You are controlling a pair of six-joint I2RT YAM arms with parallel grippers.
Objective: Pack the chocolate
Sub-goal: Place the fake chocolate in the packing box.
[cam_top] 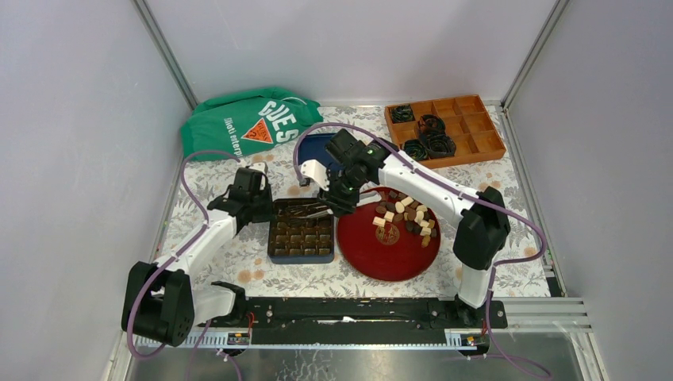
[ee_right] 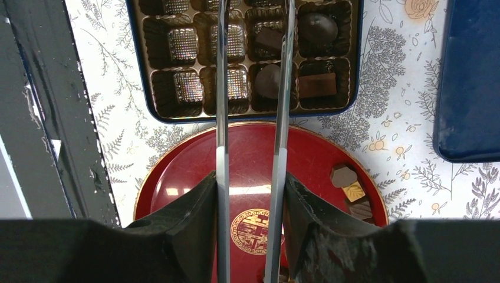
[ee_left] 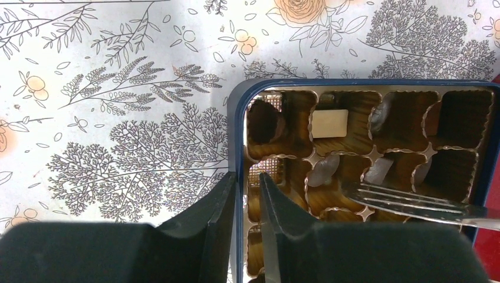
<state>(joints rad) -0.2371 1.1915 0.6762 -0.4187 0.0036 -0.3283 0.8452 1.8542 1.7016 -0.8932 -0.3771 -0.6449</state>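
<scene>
Arms fold inward: left arm (cam_top: 202, 238) low beside the box (ee_left: 239, 135), right arm (cam_top: 428, 186) stretched across the red plate (ee_right: 247, 159). Left gripper (ee_left: 244, 188) straddles the box's rim, jaws barely parted. Right gripper (ee_right: 250, 194) clamps tongs (ee_right: 221, 88) over the compartments (several filled). Chocolate (cam_top: 406, 216) mostly heaps on the plate.

Pale grey walls (cam_top: 357, 48) close in 3 sides, meeting at 2 slanted aluminium posts (cam_top: 167, 55) at the back. Between them lies a white cloth (cam_top: 524, 175) printed with grey sprigs and orange flowers. A green bag (cam_top: 230, 119) lies crumpled at the back left, an orange tray (cam_top: 476, 123) at the back right. Silver rails (cam_top: 555, 313) run along the near edge. Light is even, shadows soft.
</scene>
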